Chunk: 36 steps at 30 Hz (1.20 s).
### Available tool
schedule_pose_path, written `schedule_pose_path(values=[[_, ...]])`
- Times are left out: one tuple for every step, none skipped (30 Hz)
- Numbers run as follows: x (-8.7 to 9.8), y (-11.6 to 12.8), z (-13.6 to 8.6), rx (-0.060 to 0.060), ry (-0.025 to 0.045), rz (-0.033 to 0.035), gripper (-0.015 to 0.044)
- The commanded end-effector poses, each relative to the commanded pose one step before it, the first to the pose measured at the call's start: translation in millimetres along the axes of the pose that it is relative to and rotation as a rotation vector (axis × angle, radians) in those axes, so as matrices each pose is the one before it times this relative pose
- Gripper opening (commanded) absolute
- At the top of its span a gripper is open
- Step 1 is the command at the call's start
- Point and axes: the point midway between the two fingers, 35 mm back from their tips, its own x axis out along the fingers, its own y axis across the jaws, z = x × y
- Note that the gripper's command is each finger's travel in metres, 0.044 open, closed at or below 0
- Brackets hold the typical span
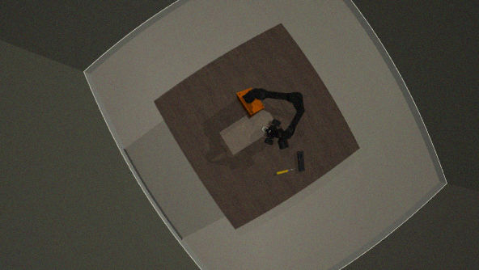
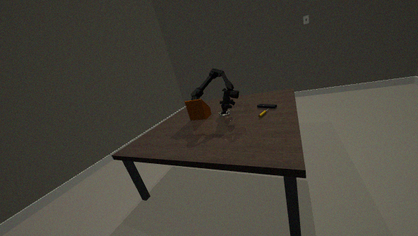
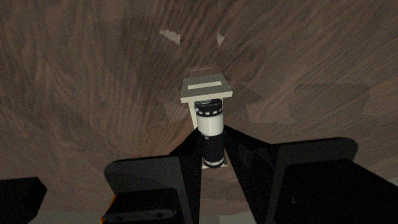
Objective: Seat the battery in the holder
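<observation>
My gripper (image 1: 272,131) (image 2: 224,111) (image 3: 210,129) is shut on the battery, with one finger on each side. The battery (image 3: 210,125) has a white band, a black part and a silvery rim at its near end. It lies lengthwise over the pale holder (image 1: 264,129) (image 2: 222,114) (image 3: 206,93). Its dark far end is close to the edge of the holder's raised slotted end. Its near end is over the holder's other end, of which only slivers show. The spring is hidden, and whether the battery touches the holder's floor or is under the lip cannot be told.
An orange block (image 1: 254,108) (image 2: 198,110) stands by the arm's base. A black oblong object (image 1: 300,161) (image 2: 267,106) and a yellow-handled tool (image 1: 282,172) (image 2: 263,114) lie on the tabletop (image 1: 226,194) (image 2: 247,152), away from the gripper.
</observation>
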Motion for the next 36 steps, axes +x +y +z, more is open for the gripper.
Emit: schedule_pose_path(values=[[-0.43, -3.58, 5.25, -0.0074, -0.04598, -0.01312, 0.008], [0.16, 0.01, -0.21, 0.0, -0.00617, 0.00027, 0.008], [0.16, 0.02, -0.21, 0.0, -0.00616, 0.00027, 0.008], [0.11, 0.04, -0.22, 0.0, -0.00609, 0.00029, 0.008], [0.11, 0.04, -0.23, -0.0001, -0.00608, 0.00029, 0.008], [0.1, 0.05, -0.23, -0.0001, -0.00608, 0.00029, 0.008], [0.1, 0.05, -0.23, -0.0001, -0.00607, 0.00029, 0.008], [0.09, 0.06, -0.23, -0.0001, -0.00606, 0.00029, 0.008], [0.08, 0.06, -0.23, -0.0001, -0.00606, 0.00029, 0.008], [0.07, 0.09, -0.24, -0.0002, -0.00599, 0.00029, 0.008], [0.06, 0.1, -0.24, -0.0002, -0.00598, 0.00029, 0.008], [0.05, 0.11, -0.24, -0.0003, -0.00598, 0.00029, 0.008], [0.03, 0.16, -0.22, 0.0001, -0.00596, 0.00034, 0.008], [0.03, 0.16, -0.22, 0.0, -0.00596, 0.00035, 0.008], [0.02, 0.17, -0.22, 0.0, -0.00595, 0.00035, 0.008], [0.0, 0.16, -0.15, -0.0006, -0.00613, 0.00022, 0.008], [-0.01, 0.17, -0.15, -0.0006, -0.00614, 0.00022, 0.008], [-0.01, 0.17, -0.15, -0.0007, -0.00613, 0.00022, 0.008], [-0.04, 0.19, -0.1, -0.0009, -0.00636, 0.00005, 0.008], [-0.05, 0.2, -0.1, -0.0009, -0.00637, 0.00006, 0.008], [-0.05, 0.21, -0.1, -0.001, -0.00636, 0.00006, 0.008], [0.02, 0.21, -0.07, -0.0011, -0.00611, 0.00004, 0.008], [0.02, 0.21, -0.07, -0.0011, -0.00611, 0.00004, 0.008], [0.01, 0.22, -0.07, -0.0011, -0.0061, 0.00005, 0.008], [0.09, 0.21, -0.05, -0.0011, -0.00595, -0.00007, 0.008], [0.09, 0.21, -0.06, -0.0011, -0.00597, -0.00006, 0.008], [0.08, 0.22, -0.06, -0.0011, -0.00596, -0.00005, 0.008], [0.16, 0.18, -0.05, -0.0009, -0.00552, -0.00017, 0.008], [0.16, 0.19, -0.05, -0.0009, -0.00555, -0.00016, 0.008], [0.15, 0.2, -0.05, -0.001, -0.00554, -0.00014, 0.008], [0.26, 0.17, -0.04, -0.0009, -0.0056, -0.00027, 0.008], [0.26, 0.18, -0.05, -0.0009, -0.00571, -0.00026, 0.008], [0.25, 0.19, -0.05, -0.0009, -0.0057, -0.00024, 0.008], [0.24, 0.2, -0.05, -0.0009, -0.00568, -0.00023, 0.008], [0.23, 0.21, -0.06, -0.0009, -0.00568, -0.00021, 0.008], [0.23, 0.21, -0.06, -0.001, -0.00567, -0.00019, 0.008]])
